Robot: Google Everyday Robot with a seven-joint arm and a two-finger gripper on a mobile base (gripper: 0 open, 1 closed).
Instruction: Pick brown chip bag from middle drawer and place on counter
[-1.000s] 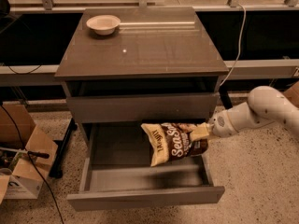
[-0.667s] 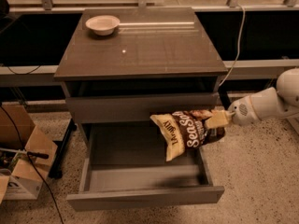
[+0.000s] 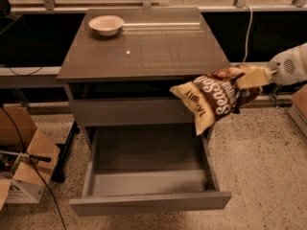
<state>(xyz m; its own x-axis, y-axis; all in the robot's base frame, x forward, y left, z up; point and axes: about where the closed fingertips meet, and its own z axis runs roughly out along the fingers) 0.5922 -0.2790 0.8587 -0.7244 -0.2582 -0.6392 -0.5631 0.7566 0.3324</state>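
The brown chip bag (image 3: 213, 98), dark brown with cream-yellow ends and white script lettering, hangs in the air by the counter's right front corner. It is above and to the right of the open middle drawer (image 3: 148, 176). My gripper (image 3: 256, 76) comes in from the right and is shut on the bag's upper right end. The bag droops down and to the left from the grip. The drawer is pulled out and its inside shows nothing in it. The grey-brown counter (image 3: 144, 51) lies to the left of the bag.
A white bowl (image 3: 106, 24) stands at the counter's back left. A shut plain drawer front (image 3: 129, 111) sits above the open one. Cardboard boxes (image 3: 24, 162) and cables lie on the speckled floor at the left. Another box edge (image 3: 300, 109) is at the right.
My gripper has lifted the bag up and to the right, out of the drawer, to about the height of the counter's edge. The drawer stays open.
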